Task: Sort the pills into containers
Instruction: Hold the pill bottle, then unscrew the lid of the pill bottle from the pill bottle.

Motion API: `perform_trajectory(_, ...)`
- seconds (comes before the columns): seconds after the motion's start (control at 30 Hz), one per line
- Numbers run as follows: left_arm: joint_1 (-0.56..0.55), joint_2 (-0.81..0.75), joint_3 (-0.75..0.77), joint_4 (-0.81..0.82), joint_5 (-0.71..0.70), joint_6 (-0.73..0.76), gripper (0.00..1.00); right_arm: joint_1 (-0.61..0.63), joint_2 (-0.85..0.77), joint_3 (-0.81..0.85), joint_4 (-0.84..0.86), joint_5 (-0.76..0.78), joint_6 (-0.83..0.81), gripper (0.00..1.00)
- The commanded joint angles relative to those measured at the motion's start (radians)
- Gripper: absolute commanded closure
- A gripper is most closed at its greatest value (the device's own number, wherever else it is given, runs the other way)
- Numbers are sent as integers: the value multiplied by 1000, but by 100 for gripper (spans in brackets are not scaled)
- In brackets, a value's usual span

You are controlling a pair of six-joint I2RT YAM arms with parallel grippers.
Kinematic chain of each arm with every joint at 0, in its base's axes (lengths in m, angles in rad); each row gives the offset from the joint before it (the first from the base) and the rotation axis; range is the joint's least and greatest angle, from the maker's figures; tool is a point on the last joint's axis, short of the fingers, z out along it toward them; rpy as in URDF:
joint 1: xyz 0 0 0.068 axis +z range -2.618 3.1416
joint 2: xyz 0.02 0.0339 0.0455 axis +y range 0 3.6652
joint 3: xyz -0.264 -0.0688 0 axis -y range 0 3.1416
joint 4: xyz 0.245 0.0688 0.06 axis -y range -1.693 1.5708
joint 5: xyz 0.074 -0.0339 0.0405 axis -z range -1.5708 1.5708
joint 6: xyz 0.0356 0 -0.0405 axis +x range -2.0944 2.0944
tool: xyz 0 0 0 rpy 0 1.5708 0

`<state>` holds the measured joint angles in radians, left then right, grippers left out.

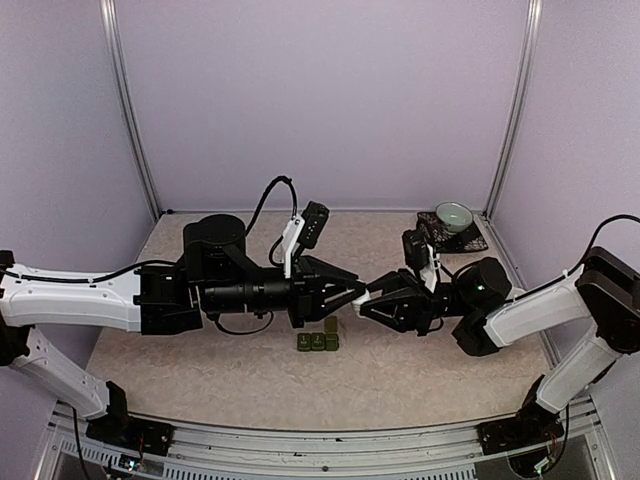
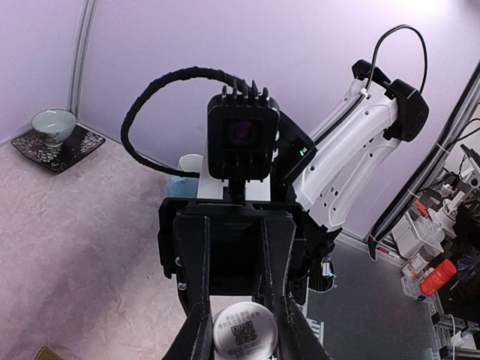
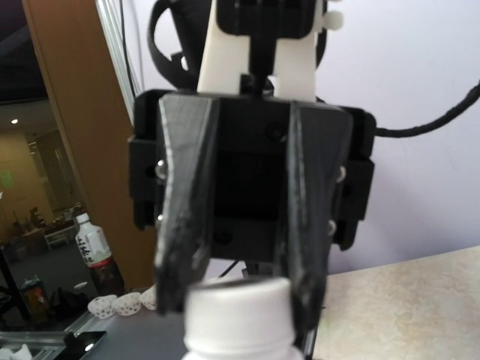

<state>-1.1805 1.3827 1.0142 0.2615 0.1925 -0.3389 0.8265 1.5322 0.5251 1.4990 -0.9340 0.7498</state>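
Note:
A white pill bottle [image 1: 363, 296] hangs in the air between my two grippers, above the table's middle. My left gripper [image 1: 355, 290] is shut on its cap end; the left wrist view shows the round top with a QR code [image 2: 244, 332] between the fingers [image 2: 196, 330]. My right gripper [image 1: 366, 305] is shut on the white body [image 3: 237, 306], as the right wrist view shows. The dark green three-compartment containers strip [image 1: 317, 341] lies on the table just below the grippers, with one lid standing open. No loose pills show.
A green bowl [image 1: 453, 216] on a dark saucer [image 1: 470, 240] stands at the back right corner, also in the left wrist view [image 2: 52, 124]. A pale blue mug [image 2: 182, 178] shows behind the right arm. Walls enclose the table on three sides.

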Motion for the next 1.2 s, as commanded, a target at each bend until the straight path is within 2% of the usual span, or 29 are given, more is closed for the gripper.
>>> perform_trajectory(0.0,-10,-11,-12,30,-8,14,88,20,18,31,44,-26,29,86)
perform_trajectory(0.13,-10,-17,-14,24,-35,6,88,20,0,30,0,-13,-9,90)
perform_trajectory(0.27,-9,-11,8,-43,-121,-24,87,20,-75,29,-239,69,-169,94)
perform_trajectory(0.4,-10,-1,24,-93,-206,-112,83,34,-188,43,-524,251,-376,97)
perform_trajectory(0.5,-10,17,36,-123,-253,-179,82,57,-265,48,-657,420,-487,99)
perform_trajectory(0.6,-11,34,35,-114,-251,-215,72,84,-303,46,-721,537,-550,99)
perform_trajectory(0.7,-10,41,38,-99,-223,-222,64,91,-317,42,-741,568,-563,99)
perform_trajectory(0.97,-7,-26,11,-67,-249,-180,3,92,-348,23,-735,515,-558,99)
perform_trajectory(1.03,3,-31,8,-55,-244,-159,1,93,-339,28,-737,484,-557,99)
perform_trajectory(1.17,37,-16,-3,26,-149,-144,1,105,-315,46,-727,421,-548,99)
